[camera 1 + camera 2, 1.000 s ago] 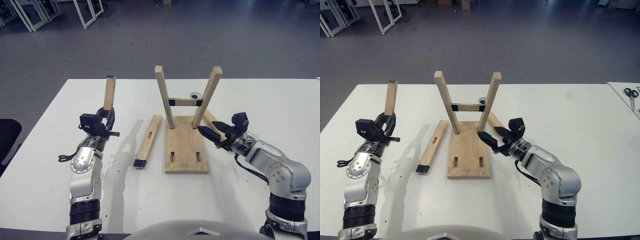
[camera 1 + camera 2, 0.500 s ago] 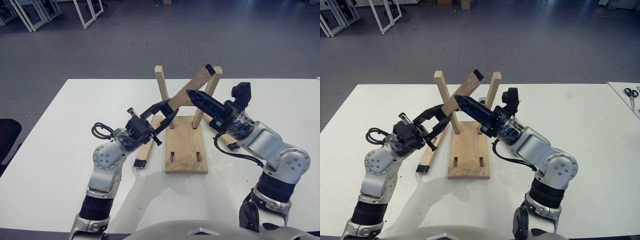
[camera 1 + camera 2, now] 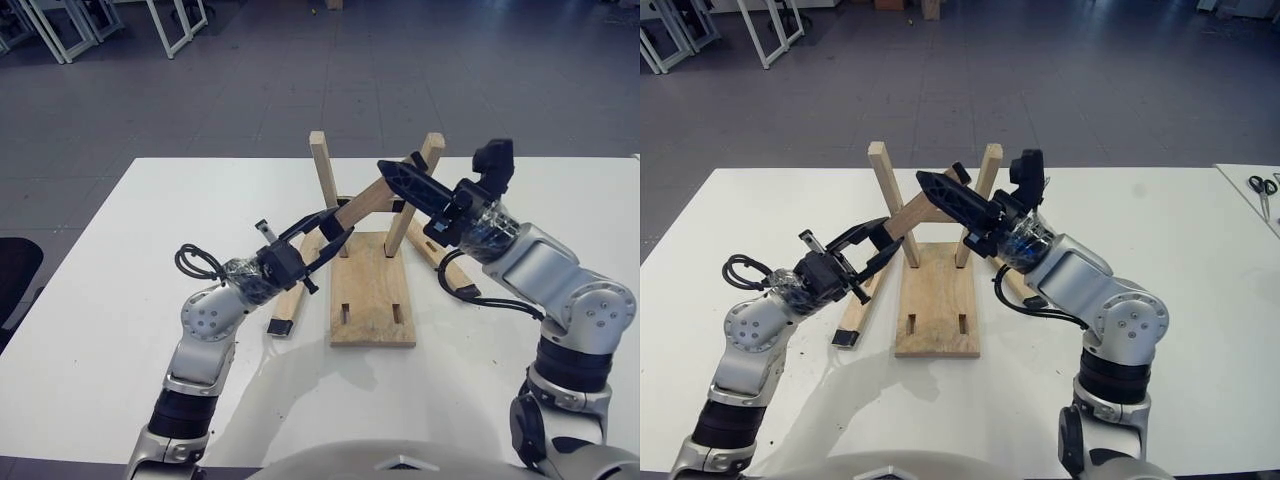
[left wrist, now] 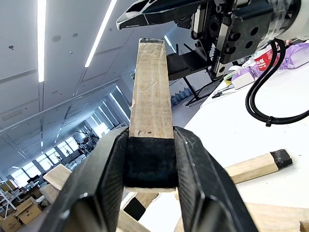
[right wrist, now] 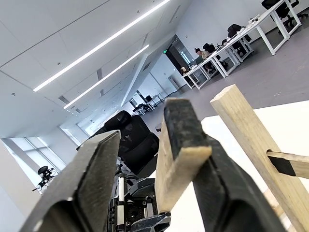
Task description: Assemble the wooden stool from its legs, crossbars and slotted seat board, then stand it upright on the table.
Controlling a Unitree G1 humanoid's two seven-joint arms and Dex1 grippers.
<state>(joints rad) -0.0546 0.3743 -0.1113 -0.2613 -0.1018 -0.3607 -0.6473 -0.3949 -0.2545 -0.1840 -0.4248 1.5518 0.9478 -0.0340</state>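
A white desk [image 3: 120, 300] stood in a grey-floored workshop. The left hand [image 3: 333, 226] was pinching the black-capped end of a wooden stool crossbar [image 3: 372, 198], which slanted up toward 2 o'clock. The right hand [image 3: 398, 176] had its fingers spread around that crossbar's upper end, with a gap on one side. Behind them the slotted seat board [image 3: 372, 295] lay flat with two upright legs [image 3: 326, 185] rising from its far end. A loose leg [image 3: 295, 285] lay at the board's 9 o'clock, and another piece [image 3: 448, 265] at its 3 o'clock.

Crossbar [image 3: 365, 203] pale wood, ends prob. black.
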